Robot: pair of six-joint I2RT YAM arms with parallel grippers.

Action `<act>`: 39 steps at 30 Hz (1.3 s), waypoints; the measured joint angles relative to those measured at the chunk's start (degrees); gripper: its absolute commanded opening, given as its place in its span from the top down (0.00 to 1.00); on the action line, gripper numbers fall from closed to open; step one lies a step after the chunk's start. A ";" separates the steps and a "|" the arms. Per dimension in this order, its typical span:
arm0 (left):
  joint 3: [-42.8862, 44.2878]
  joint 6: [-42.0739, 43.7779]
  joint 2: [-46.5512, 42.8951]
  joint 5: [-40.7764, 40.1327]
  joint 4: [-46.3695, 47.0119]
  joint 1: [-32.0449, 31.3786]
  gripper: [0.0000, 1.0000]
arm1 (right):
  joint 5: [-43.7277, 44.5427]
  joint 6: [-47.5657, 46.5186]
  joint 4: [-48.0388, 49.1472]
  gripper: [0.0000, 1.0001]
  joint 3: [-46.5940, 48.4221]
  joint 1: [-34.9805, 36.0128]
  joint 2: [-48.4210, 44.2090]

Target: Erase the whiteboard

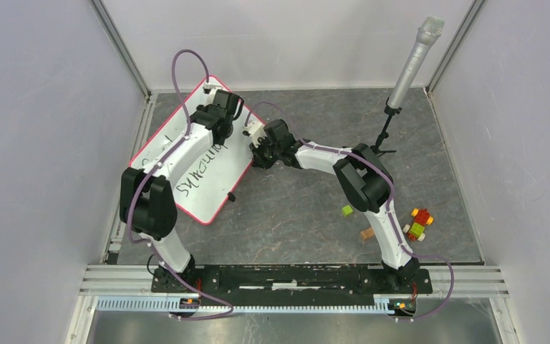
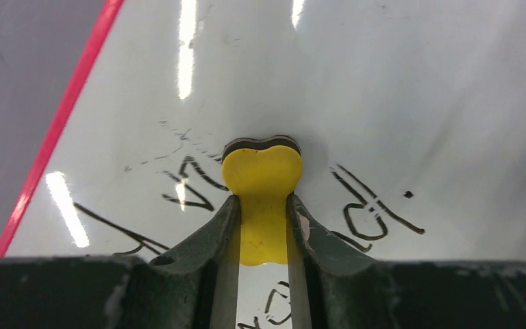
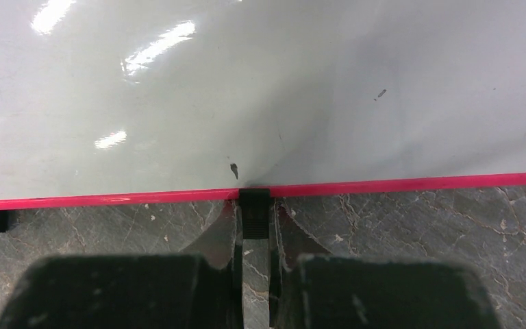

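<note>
The whiteboard point(image 1: 208, 179) lies tilted at the left of the table, white with a red-pink rim and dark handwriting. My left gripper point(image 1: 225, 107) is over its far part, shut on a yellow eraser point(image 2: 262, 185) whose dark pad presses on the board point(image 2: 383, 89) among the writing. My right gripper point(image 1: 259, 154) is at the board's right edge, shut on a small black edge clip point(image 3: 253, 212) on the pink rim point(image 3: 418, 184). The board surface point(image 3: 246, 89) near it is mostly blank.
A microphone on a stand point(image 1: 412, 64) rises at the back right. Several small coloured blocks point(image 1: 415, 223) lie on the grey table near the right arm. Grey walls close in on both sides.
</note>
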 measured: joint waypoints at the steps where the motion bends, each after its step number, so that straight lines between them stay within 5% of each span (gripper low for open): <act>1: -0.55 -0.02 -0.61 -0.39 0.31 0.39 0.76 | -0.04 0.00 0.00 1.00 0.00 0.00 0.00; 8: -5.95 -0.83 -7.02 -6.27 3.34 3.37 0.75 | -0.17 0.00 0.00 1.00 0.00 -0.02 0.00; 12: -8.13 -1.27 -9.75 -8.79 5.70 4.28 0.60 | -0.22 0.00 0.00 1.00 0.00 -0.04 0.00; 18: -9.92 -1.22 -11.32 -9.77 8.13 3.39 0.71 | -0.26 0.00 0.00 1.00 0.00 -0.04 0.00; 39: -6.78 -1.60 -5.77 4.07 8.33 3.39 0.74 | -0.44 0.24 0.07 1.00 0.00 -0.11 0.02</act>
